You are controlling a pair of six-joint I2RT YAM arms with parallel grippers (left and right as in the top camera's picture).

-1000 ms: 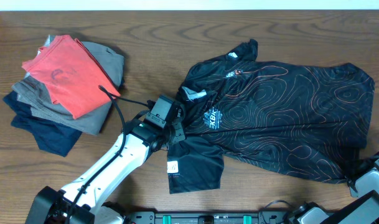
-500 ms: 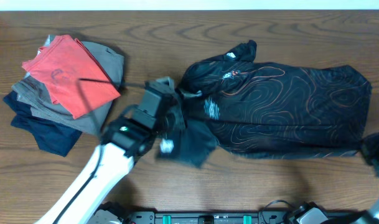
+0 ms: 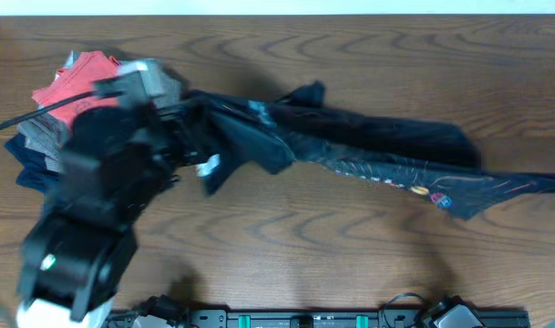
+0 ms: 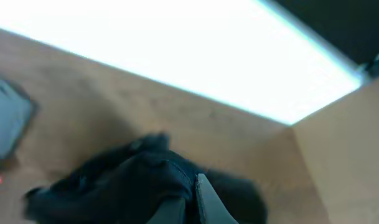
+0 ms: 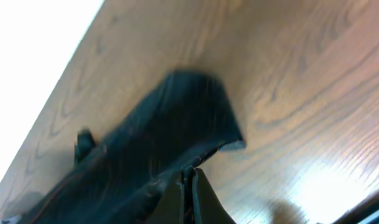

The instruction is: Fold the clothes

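Left arm towers at frame left, left gripper clamped on one end of the jersey, right gripper pinching the other end, cloth stretched across the table.

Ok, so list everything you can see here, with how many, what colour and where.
jersey: one, black with thin orange lines, stretched long across the middle of the table, held at both ends
red shirt: one, red, on top of the folded pile at far left
grey garment: grey, in the pile under the red shirt; the count is hidden by the arm
navy garment: one showing, navy, at the bottom of the pile
table: one, brown wood, under everything
left arm: one, black and white, blurred, over the pile
left gripper: one, shut on the jersey's left end
right gripper: one, shut on the jersey's right end, seen only in its wrist view
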